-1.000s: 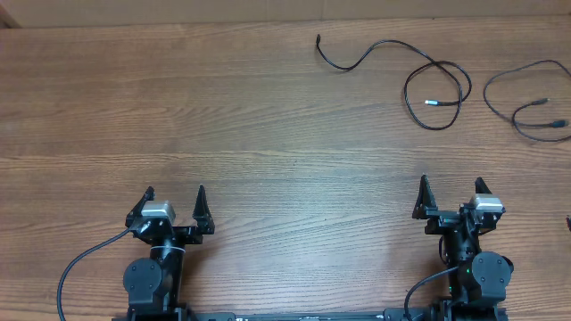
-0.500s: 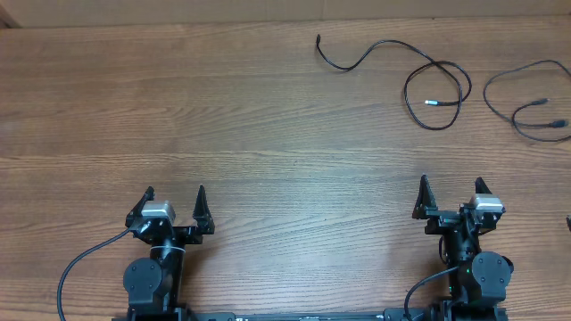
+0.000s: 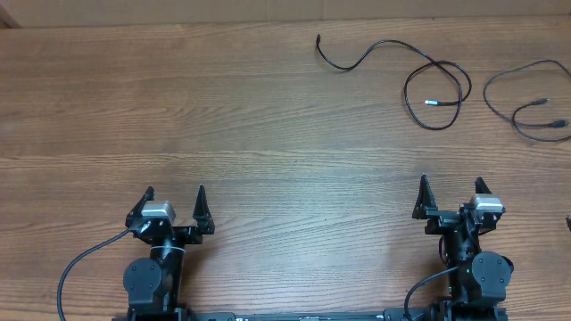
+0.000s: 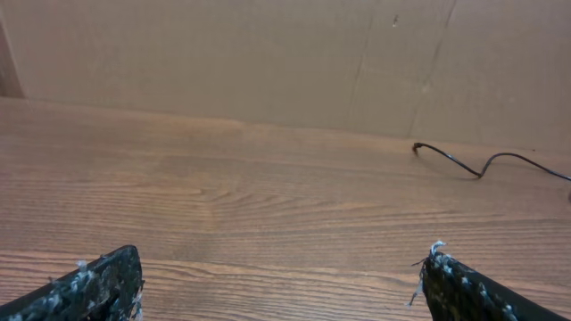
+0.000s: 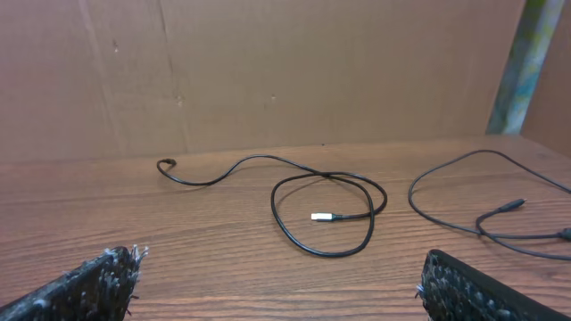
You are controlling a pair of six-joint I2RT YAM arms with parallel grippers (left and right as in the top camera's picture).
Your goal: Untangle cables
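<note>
Two thin black cables lie apart at the far right of the wooden table. The first cable (image 3: 434,82) runs from a plug end at the top centre into one loop with a silver plug inside; it also shows in the right wrist view (image 5: 326,214) and its tail shows in the left wrist view (image 4: 473,166). The second cable (image 3: 528,98) curves near the right edge and shows in the right wrist view (image 5: 486,214). My left gripper (image 3: 173,198) and right gripper (image 3: 451,189) are open and empty at the near edge, far from both cables.
A brown cardboard wall (image 5: 268,71) stands along the table's far edge. Thin black arm cables (image 3: 76,267) trail from the grippers at the near edge. A pale post (image 5: 526,62) stands at the far right.
</note>
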